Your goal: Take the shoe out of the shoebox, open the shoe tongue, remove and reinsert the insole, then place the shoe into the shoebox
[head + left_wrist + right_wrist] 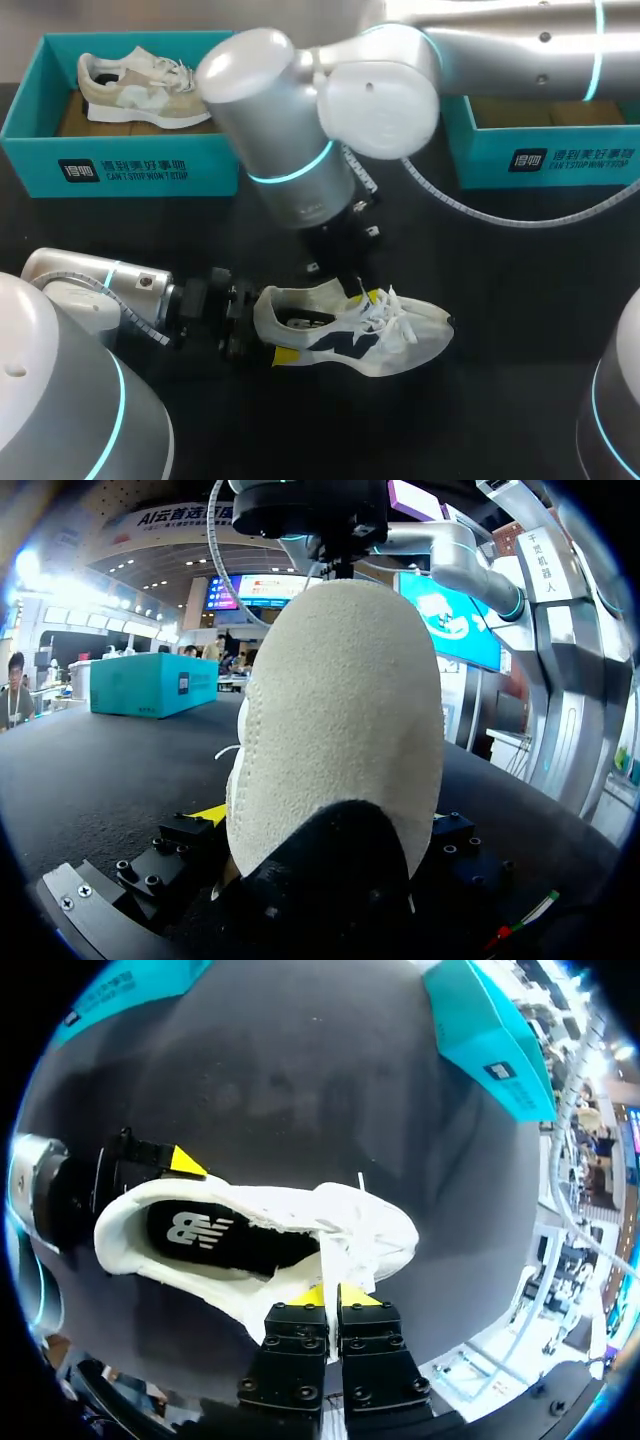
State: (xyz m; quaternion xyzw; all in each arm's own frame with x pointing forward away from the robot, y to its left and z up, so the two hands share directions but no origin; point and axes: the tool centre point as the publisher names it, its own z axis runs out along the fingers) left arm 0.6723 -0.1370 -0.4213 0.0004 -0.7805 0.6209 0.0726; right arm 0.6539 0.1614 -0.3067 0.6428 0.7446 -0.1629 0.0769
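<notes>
Table (520,300): black, bearing all items below.

Right arm (300,130): comes in from the upper right corner and reaches past the middle, wrist above the shoe.

Left arm (90,290): comes in from the lower left, lying low along the table towards the shoe's heel.

Left box (120,160): teal, at the far left edge, with a beige shoe (135,90) lying inside it.

Right box (540,155): teal, at the far right edge, partly hidden behind the right arm; contents not visible.

Shoe (400,335): white with a dark side logo, out of both boxes, standing on its sole at mid-table, toe towards the right.

Left gripper (330,825): one finger on each side of the heel, clamping the shoe.

Right gripper (338,1295): above the shoe's opening, fingers nearly together and pinching the tongue (335,1260).

Insole (215,1235): black, seated inside the shoe, visible through the opening
</notes>
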